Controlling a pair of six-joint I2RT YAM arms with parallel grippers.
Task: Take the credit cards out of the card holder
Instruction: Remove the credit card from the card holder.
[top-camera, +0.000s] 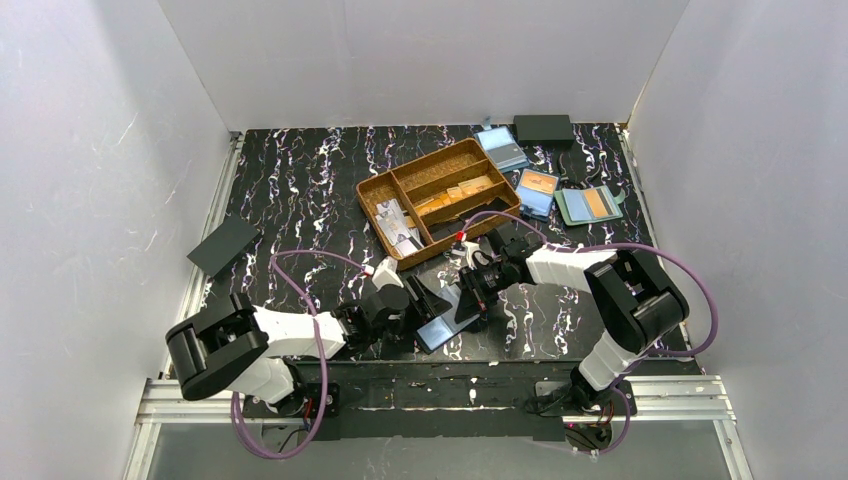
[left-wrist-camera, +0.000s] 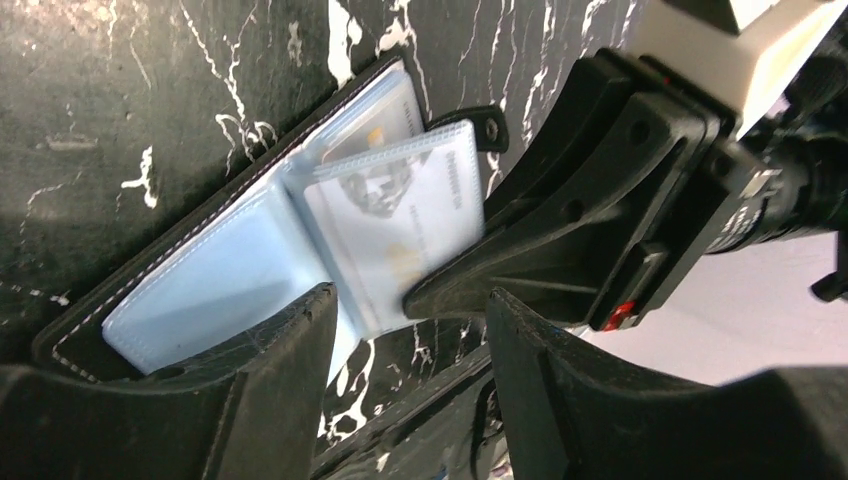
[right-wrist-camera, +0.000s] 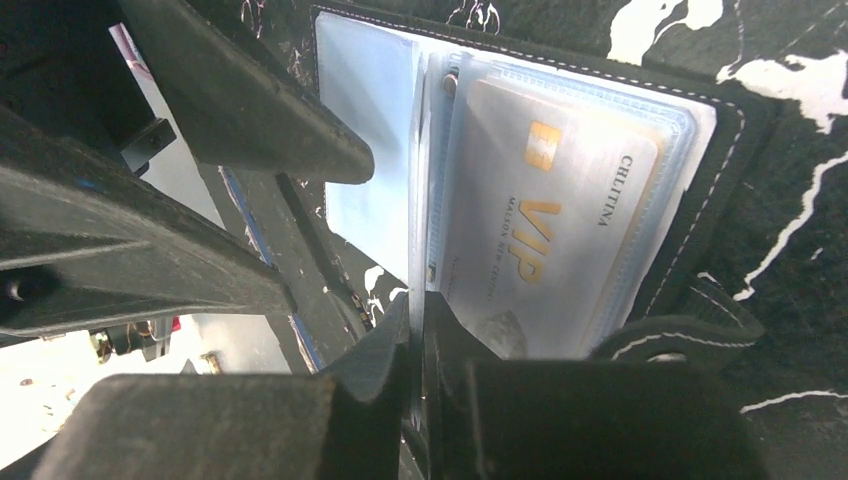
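The card holder (top-camera: 437, 328), a black bifold with light blue lining, lies open near the front edge between both arms. In the left wrist view the card holder (left-wrist-camera: 200, 290) shows clear sleeves, one with a pale credit card (left-wrist-camera: 400, 215) in it. In the right wrist view a whitish credit card (right-wrist-camera: 545, 230) printed "VIP" lies in a sleeve of the card holder (right-wrist-camera: 730, 130). My right gripper (right-wrist-camera: 418, 300) is shut on the thin edge of a clear sleeve page that stands edge-on. My left gripper (left-wrist-camera: 408, 300) is open, and one of its fingers (right-wrist-camera: 260, 110) is over the blue lining.
A brown divided tray (top-camera: 370, 190) behind holds orange-tan and pale cards. Blue holders (top-camera: 503, 148) (top-camera: 537, 190) and a grey-green holder (top-camera: 590, 204) lie at the back right. Black boxes sit at the back right (top-camera: 543, 127) and at the left (top-camera: 224, 245).
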